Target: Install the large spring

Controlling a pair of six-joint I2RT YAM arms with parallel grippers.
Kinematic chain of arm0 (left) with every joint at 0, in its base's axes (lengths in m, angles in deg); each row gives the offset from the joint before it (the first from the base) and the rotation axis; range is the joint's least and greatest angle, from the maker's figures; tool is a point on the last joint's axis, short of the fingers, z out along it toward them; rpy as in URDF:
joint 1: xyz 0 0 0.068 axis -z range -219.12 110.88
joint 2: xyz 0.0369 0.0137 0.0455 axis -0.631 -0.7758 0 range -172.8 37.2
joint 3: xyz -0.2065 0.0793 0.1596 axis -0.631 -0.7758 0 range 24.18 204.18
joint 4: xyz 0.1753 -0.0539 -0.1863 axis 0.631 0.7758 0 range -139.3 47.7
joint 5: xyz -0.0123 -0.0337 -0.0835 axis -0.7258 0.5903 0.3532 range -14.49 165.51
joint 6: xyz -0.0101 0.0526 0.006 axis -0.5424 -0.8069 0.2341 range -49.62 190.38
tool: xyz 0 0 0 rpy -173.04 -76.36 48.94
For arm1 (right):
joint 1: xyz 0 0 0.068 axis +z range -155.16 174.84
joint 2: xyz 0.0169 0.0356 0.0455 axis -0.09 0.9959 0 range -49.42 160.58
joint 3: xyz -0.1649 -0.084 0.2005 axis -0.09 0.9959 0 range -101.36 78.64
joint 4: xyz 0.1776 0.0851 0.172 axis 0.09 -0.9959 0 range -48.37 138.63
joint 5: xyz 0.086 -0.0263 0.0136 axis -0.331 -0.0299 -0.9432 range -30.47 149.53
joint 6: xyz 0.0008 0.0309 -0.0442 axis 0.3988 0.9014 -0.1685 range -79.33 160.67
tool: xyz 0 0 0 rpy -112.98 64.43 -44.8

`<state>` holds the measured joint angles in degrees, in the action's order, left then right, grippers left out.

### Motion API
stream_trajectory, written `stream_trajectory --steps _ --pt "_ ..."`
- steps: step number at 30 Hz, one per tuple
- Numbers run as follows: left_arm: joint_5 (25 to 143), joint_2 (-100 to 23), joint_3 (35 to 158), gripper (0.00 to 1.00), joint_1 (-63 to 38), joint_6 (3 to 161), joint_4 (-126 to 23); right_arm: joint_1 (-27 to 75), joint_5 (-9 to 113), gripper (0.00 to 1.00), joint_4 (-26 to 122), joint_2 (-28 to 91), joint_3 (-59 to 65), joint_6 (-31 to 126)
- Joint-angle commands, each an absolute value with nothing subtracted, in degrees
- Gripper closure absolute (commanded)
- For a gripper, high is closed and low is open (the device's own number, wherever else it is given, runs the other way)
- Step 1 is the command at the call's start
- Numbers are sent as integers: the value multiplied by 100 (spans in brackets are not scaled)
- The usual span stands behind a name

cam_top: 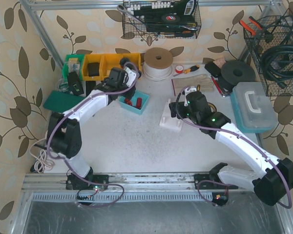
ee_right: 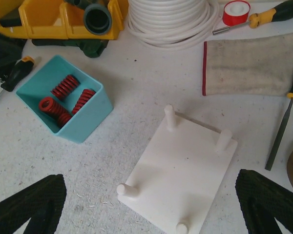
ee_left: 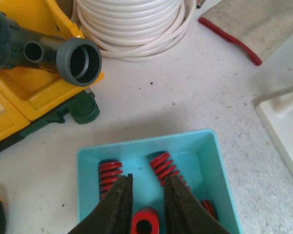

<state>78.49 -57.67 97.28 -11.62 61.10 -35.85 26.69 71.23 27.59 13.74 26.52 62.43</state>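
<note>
Hovering left gripper [ee_left: 147, 180], jaws slightly open, above large spring [ee_left: 145, 215] standing on end in teal bin [ee_left: 88, 161], long axis pointing up; holding right gripper [ee_right: 149, 195] wide apart above peg plate [ee_right: 180, 170].

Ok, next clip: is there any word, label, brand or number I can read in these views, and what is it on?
No text is legible in any view.
Dark packaging in the wire basket: pale print and a red badge, too blurred to read.
Red tape roll, teal bin, white post plate: no markings visible.
</note>
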Motion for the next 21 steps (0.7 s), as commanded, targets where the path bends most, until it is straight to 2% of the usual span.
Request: stream_trajectory --steps 1,9,21 --pt "7949 -6632 10631 74 -1100 6261 -2394 2666 7011 7 2696 1430 2759 6162" --pt "8296 -7539 11254 66 -1100 6818 -2093 2665 7233 7 2858 1291 2951 6067" --pt "8733 -8285 11610 61 -1091 7011 -2192 2668 7276 7 3030 1125 3150 6077"
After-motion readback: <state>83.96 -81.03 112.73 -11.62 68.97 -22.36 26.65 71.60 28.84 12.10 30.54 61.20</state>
